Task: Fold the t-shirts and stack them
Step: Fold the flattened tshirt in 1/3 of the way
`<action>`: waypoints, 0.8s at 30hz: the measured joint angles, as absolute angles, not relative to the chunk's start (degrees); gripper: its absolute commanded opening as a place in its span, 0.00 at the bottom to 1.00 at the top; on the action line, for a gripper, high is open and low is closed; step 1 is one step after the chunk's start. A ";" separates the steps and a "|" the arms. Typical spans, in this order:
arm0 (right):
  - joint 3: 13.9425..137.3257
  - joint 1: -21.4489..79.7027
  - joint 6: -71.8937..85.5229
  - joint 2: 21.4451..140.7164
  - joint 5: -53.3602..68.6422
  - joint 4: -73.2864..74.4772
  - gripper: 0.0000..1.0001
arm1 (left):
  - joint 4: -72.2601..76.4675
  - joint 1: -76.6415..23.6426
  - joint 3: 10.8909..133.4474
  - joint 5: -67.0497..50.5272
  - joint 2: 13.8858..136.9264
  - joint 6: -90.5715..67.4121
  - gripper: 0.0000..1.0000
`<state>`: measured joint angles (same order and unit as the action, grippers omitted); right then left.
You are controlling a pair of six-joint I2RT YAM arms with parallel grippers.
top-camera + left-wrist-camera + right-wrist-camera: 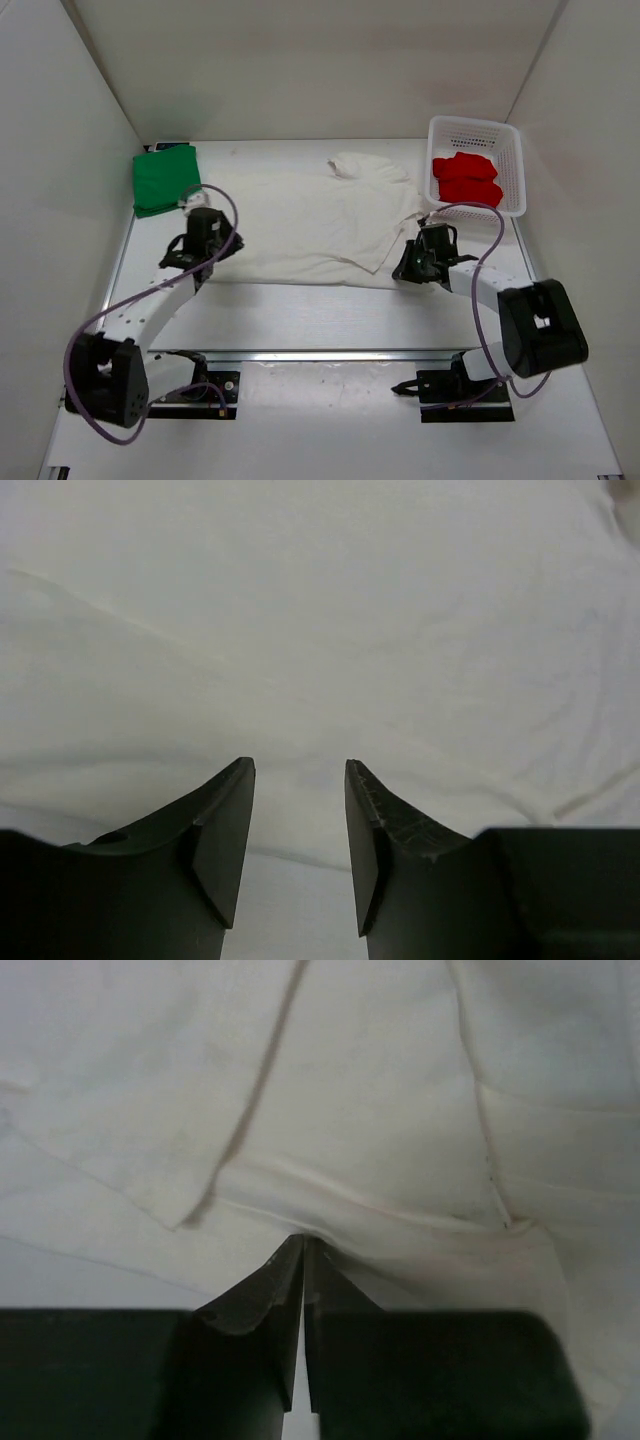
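The off-white t-shirt [310,220] lies spread out, a little rumpled, across the middle of the table. My left gripper [220,243] is open at its near left edge, and the left wrist view shows the jaws [300,765] apart over the cloth [320,630] with nothing between them. My right gripper [405,266] is at the shirt's near right corner, and the right wrist view shows its tips [303,1240] shut on a fold of the hem [400,1222]. The green t-shirt [165,178] lies folded at the back left. The red t-shirt [467,178] sits bunched in the basket.
The white mesh basket [478,128] stands at the back right corner. White walls close in the table on three sides. A strip of bare table [320,305] lies between the shirt and the arm bases.
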<state>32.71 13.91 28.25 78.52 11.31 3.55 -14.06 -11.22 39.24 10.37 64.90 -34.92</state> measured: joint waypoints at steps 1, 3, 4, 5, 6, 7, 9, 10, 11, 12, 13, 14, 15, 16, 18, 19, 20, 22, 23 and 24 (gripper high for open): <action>32.62 14.13 28.56 80.75 11.64 3.11 0.00 | -12.60 -14.22 39.27 9.45 67.11 -35.68 0.49; 32.40 14.39 28.88 81.58 12.29 0.91 0.00 | -9.13 -18.04 38.65 5.10 72.34 -37.74 0.49; 31.68 14.72 29.10 81.41 12.27 -0.32 0.00 | -7.18 -18.48 37.67 2.81 74.87 -38.87 0.48; 30.72 15.03 29.47 81.01 12.27 -1.61 0.00 | -5.39 -18.04 36.18 0.60 77.03 -40.07 0.48; 29.69 15.22 29.91 80.49 12.29 -2.83 0.00 | -4.21 -17.04 34.46 -1.23 78.76 -41.21 0.49; 28.71 15.27 30.28 79.81 12.34 -3.81 0.00 | -3.03 -15.53 32.38 -3.03 79.81 -42.26 0.49; 26.46 15.38 30.92 77.82 12.36 -5.10 0.00 | 0.43 -11.31 28.73 -7.40 79.11 -44.64 0.48; 25.04 15.38 31.33 76.27 12.53 -5.30 0.00 | 1.74 -8.99 27.03 -8.78 77.95 -44.95 0.49; 23.55 15.35 31.64 74.63 12.86 -5.23 0.01 | 2.37 -6.76 25.43 -10.35 76.69 -45.30 0.49; 22.02 15.35 32.03 72.79 13.41 -5.15 0.00 | 2.52 -4.69 24.03 -11.57 75.24 -45.32 0.49; 20.75 15.25 32.38 71.13 13.89 -4.93 0.00 | 2.46 -3.16 22.92 -12.36 73.91 -45.19 0.49; 19.29 14.98 32.73 69.10 14.50 -4.29 0.00 | 2.17 -1.87 21.63 -13.10 72.31 -45.01 0.50; 18.15 14.81 33.06 67.22 15.16 -3.49 0.00 | 1.74 -1.08 20.62 -13.50 70.74 -44.84 0.50; 17.19 14.46 33.28 65.56 15.75 -2.74 0.00 | 1.23 -0.73 19.46 -13.72 68.84 -44.58 0.50; 15.14 13.19 33.95 61.39 17.19 -0.36 0.01 | -0.60 -1.06 17.15 -14.04 64.53 -44.34 0.51; 14.61 12.82 34.24 59.57 17.41 1.15 0.01 | -1.54 -1.87 16.14 -13.91 62.33 -44.36 0.52; 14.31 12.58 34.35 57.84 17.39 2.98 0.05 | -2.76 -3.09 15.38 -13.74 60.23 -44.38 0.52; 14.37 11.97 34.28 55.57 17.54 6.48 0.10 | -5.26 -5.43 14.63 -13.39 57.23 -44.40 0.53; 14.90 11.57 34.20 55.11 17.69 8.32 0.15 | -6.20 -6.13 14.68 -13.50 56.69 -44.42 0.53; 15.90 11.31 33.85 55.09 17.82 10.17 0.18 | -7.11 -6.55 14.92 -13.67 56.53 -44.47 0.52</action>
